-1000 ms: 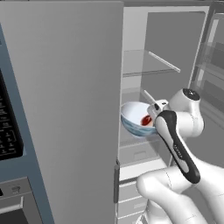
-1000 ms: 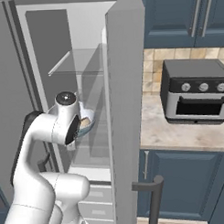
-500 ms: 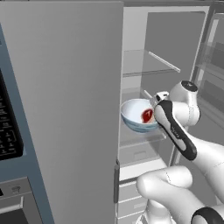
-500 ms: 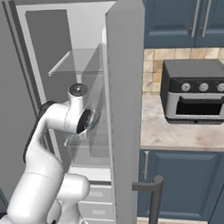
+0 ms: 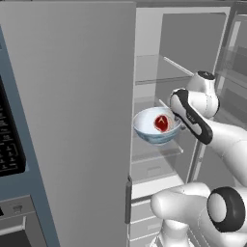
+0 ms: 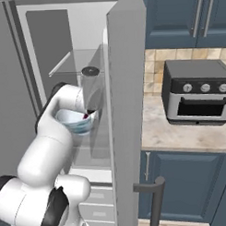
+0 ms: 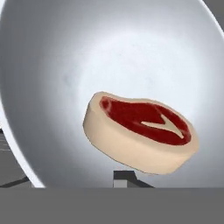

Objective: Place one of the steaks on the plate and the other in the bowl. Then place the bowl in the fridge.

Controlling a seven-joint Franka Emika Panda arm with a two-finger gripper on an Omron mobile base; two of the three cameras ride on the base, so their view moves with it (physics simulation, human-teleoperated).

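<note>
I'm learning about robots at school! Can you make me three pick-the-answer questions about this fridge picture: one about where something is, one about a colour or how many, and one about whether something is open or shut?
1. Where is the bowl?
A. on the counter
B. inside the fridge, over a glass shelf
C. on the floor

2. How many steaks lie in the bowl?
A. one
B. two
C. none

3. How is the fridge door?
A. shut
B. missing
C. open

Answers:
1 B: both base views show the bowl among the fridge shelves.
2 A: the hand view shows a single steak.
3 C: the shelves inside are in plain sight.
</note>
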